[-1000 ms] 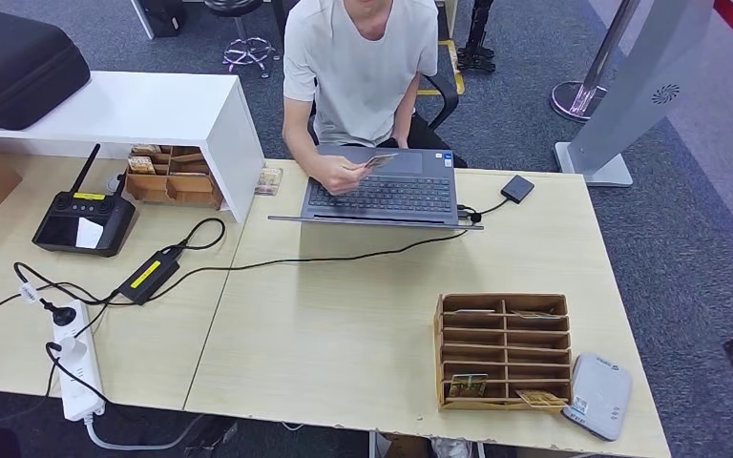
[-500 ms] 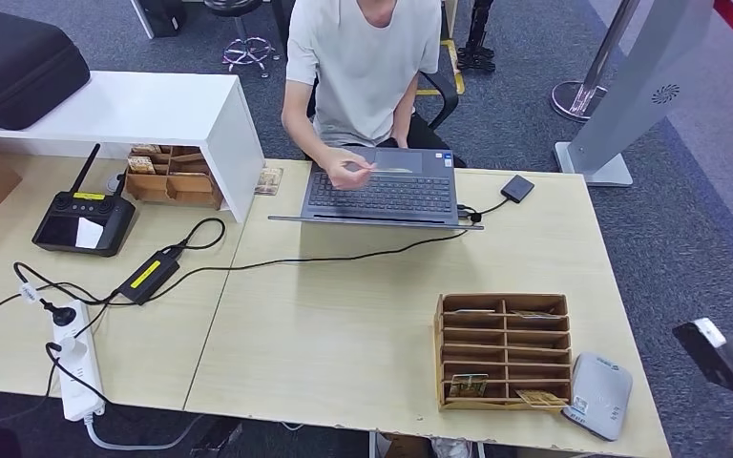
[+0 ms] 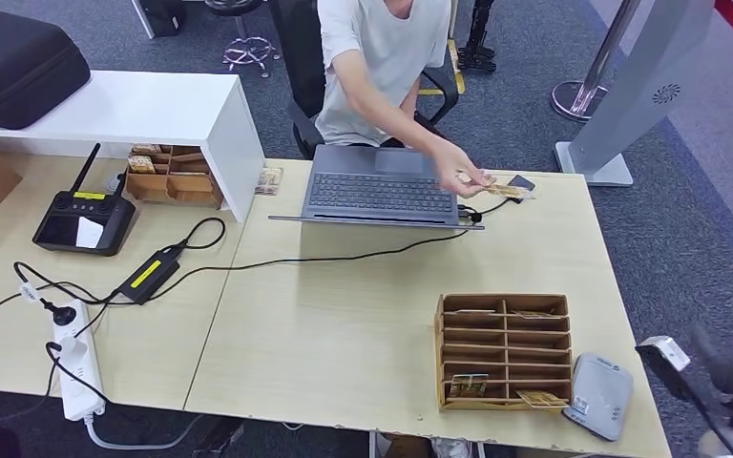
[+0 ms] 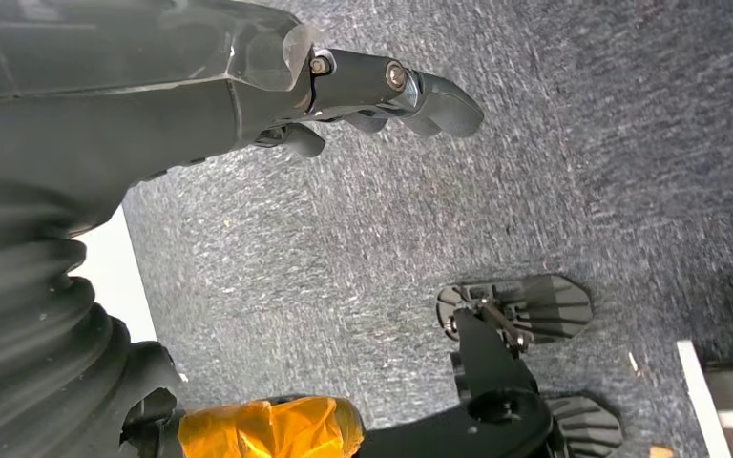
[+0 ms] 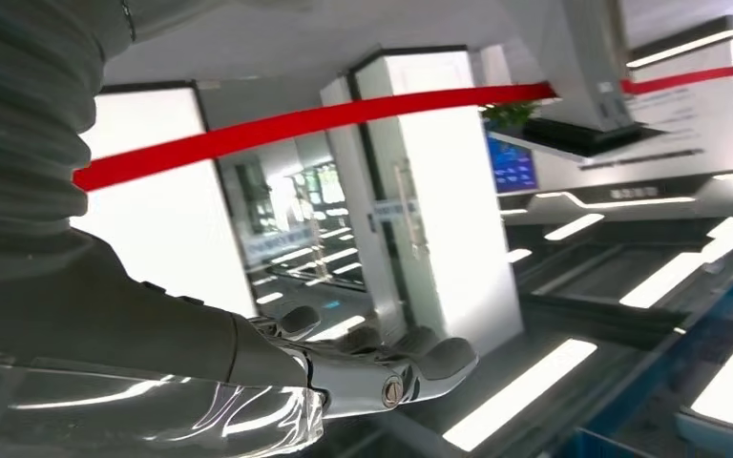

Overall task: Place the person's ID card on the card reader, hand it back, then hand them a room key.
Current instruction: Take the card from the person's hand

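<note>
Cardstock or thin plastic, the ID card (image 3: 504, 189) looked light, stiff and slick, best pinched by its free edge. A person's hand (image 3: 465, 174) held it out over the far side of the pale wood-grain table (image 3: 344, 334), beside the grey laptop (image 3: 382, 186). The grey card reader (image 3: 598, 394) lay beside the wooden slotted rack (image 3: 502, 350). The right hand (image 5: 382, 367) seemed spread and empty; the left hand (image 4: 382, 91) hung loosely parted over carpet.

One laptop (image 3: 382, 186), one card reader (image 3: 597, 395), two wooden organizers (image 3: 504, 349), one power strip (image 3: 73, 361), one remote controller (image 3: 84, 220).
</note>
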Tool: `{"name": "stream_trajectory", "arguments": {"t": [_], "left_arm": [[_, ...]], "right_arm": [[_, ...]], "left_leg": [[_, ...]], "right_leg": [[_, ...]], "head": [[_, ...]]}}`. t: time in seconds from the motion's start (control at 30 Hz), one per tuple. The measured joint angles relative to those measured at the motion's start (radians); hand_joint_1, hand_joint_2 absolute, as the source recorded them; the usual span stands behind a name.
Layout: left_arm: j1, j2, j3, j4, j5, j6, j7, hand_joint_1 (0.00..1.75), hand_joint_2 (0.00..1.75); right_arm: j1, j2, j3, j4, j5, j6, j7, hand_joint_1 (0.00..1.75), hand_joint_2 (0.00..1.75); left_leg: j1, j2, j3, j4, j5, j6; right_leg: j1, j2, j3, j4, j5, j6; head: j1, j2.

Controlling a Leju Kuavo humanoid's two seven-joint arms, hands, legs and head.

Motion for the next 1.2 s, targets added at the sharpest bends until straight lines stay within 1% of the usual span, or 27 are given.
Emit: {"name": "stream_trajectory", "arguments": {"t": [0.07,0.1,0.17,0.23,0.3,0.33,0.37,0.43,0.57,0.73,0.9,0.97,1.0,1.1,1.13,1.2], "left_arm": [[0.001,-0.001,0.001,0.0,0.005,0.006,0.0,0.0,1.75],[0.002,-0.002,0.002,0.0,0.007,0.008,0.0,0.0,1.75],[0.007,-0.004,0.009,0.0,0.011,0.014,0.0,0.0,1.75],[0.011,-0.006,0.016,0.0,0.014,0.018,0.0,0.0,1.75],[0.011,-0.007,0.021,0.0,0.014,0.019,0.0,0.0,1.75],[0.011,-0.008,0.023,0.0,0.014,0.019,0.0,0.0,1.75],[0.011,-0.008,0.024,0.0,0.014,0.019,0.0,0.0,1.75],[0.01,-0.009,0.025,0.0,0.012,0.018,0.002,0.0,1.75],[0.003,-0.01,0.026,0.0,0.007,0.017,0.009,0.0,1.75],[0.0,-0.01,0.027,0.0,0.005,0.018,0.014,0.0,1.75],[-0.01,-0.016,0.027,-0.001,-0.004,0.031,-0.001,0.0,1.75],[-0.013,-0.02,0.027,-0.004,-0.005,0.044,-0.032,0.0,1.75],[-0.013,-0.022,0.027,-0.005,-0.002,0.05,-0.064,0.0,1.75],[-0.014,-0.028,0.027,-0.008,0.004,0.059,-0.203,0.0,1.75],[-0.015,-0.029,0.027,-0.008,0.004,0.055,-0.234,0.0,1.75],[-0.017,-0.029,0.027,-0.008,0.008,0.045,-0.257,0.0,0.87]], "right_arm": [[0.052,0.041,0.046,-0.089,0.011,0.0,0.019,0.0,1.75],[0.078,0.056,0.077,-0.133,0.019,0.0,0.046,0.0,1.75],[0.126,0.072,0.163,-0.225,0.037,0.0,0.138,0.0,1.75],[0.155,0.072,0.268,-0.306,0.066,-0.001,0.268,0.0,1.75],[0.164,0.056,0.374,-0.361,0.092,-0.001,0.387,0.0,1.75],[0.162,0.041,0.424,-0.381,0.1,-0.001,0.427,0.0,1.75],[0.156,0.026,0.468,-0.393,0.102,-0.001,0.448,0.0,1.75],[0.129,-0.005,0.542,-0.4,0.105,-0.001,0.466,0.0,1.75],[0.042,-0.052,0.654,-0.371,0.112,0.0,0.485,0.0,1.75],[-0.026,-0.086,0.742,-0.334,0.118,0.002,0.515,0.0,1.75],[-0.129,-0.111,0.855,-0.281,0.116,0.028,0.571,0.0,1.75],[-0.15,-0.121,0.892,-0.271,0.115,0.034,0.595,0.0,1.75],[-0.153,-0.128,0.905,-0.269,0.115,0.034,0.606,0.0,1.75],[-0.126,-0.162,0.925,-0.282,0.115,0.028,0.638,0.0,1.75],[-0.108,-0.174,0.928,-0.293,0.115,0.025,0.644,0.0,1.75],[-0.075,-0.194,0.931,-0.317,0.115,0.021,0.651,0.0,1.75]], "left_leg": [[0.0,0.0,0.0,0.0,0.0,0.0],[0.0,-0.001,-0.001,0.0,0.0,0.0],[0.0,-0.001,-0.001,-0.001,0.0,0.0],[0.0,0.002,-0.001,-0.001,0.0,0.0],[0.0,0.003,-0.001,-0.001,0.0,0.0],[0.0,0.004,-0.001,-0.001,0.0,0.0],[0.0,0.003,-0.001,-0.001,0.001,0.0],[0.0,0.004,-0.001,0.0,0.001,0.001],[-0.001,0.004,-0.001,0.001,0.002,0.001],[0.0,0.003,-0.002,0.001,0.002,0.001],[0.0,0.003,-0.002,0.001,0.002,0.001],[0.0,0.002,-0.002,0.001,0.002,0.001],[0.0,0.002,-0.002,0.001,0.002,0.001],[0.0,0.001,-0.003,0.001,0.002,0.001],[0.0,0.0,-0.003,0.001,0.002,0.001],[0.0,0.001,-0.004,0.001,0.001,0.002]], "right_leg": [[0.0,0.0,0.0,0.0,0.0,0.0],[0.0,-0.001,-0.001,0.0,-0.001,0.0],[0.0,-0.001,-0.001,0.001,-0.001,-0.001],[0.0,0.001,-0.002,0.001,-0.001,-0.001],[0.0,0.003,-0.002,0.001,-0.001,-0.001],[0.0,0.003,-0.002,0.001,0.0,0.0],[0.0,0.003,-0.002,0.001,0.0,0.0],[0.0,0.003,-0.002,0.001,0.001,0.0],[-0.001,0.003,-0.002,0.0,0.002,0.001],[0.0,0.002,-0.002,0.001,0.002,0.001],[0.0,0.003,-0.003,0.001,0.002,0.001],[0.0,0.002,-0.003,0.001,0.002,0.001],[0.0,0.001,-0.003,0.001,0.002,0.001],[0.0,0.001,-0.003,0.0,0.002,0.001],[0.0,0.0,-0.003,0.0,0.002,0.001],[0.0,0.001,-0.003,0.0,0.002,0.001]], "head": [[0.0,0.0],[0.0,0.0],[0.0,0.0],[0.0,0.0],[0.0,0.0],[0.0,0.0],[0.0,0.0],[0.0,0.0],[0.0,0.0],[0.0,0.0],[0.0,0.0],[0.0,0.0],[0.0,0.0],[0.0,0.0],[0.0,0.0],[0.0,0.0]]}}
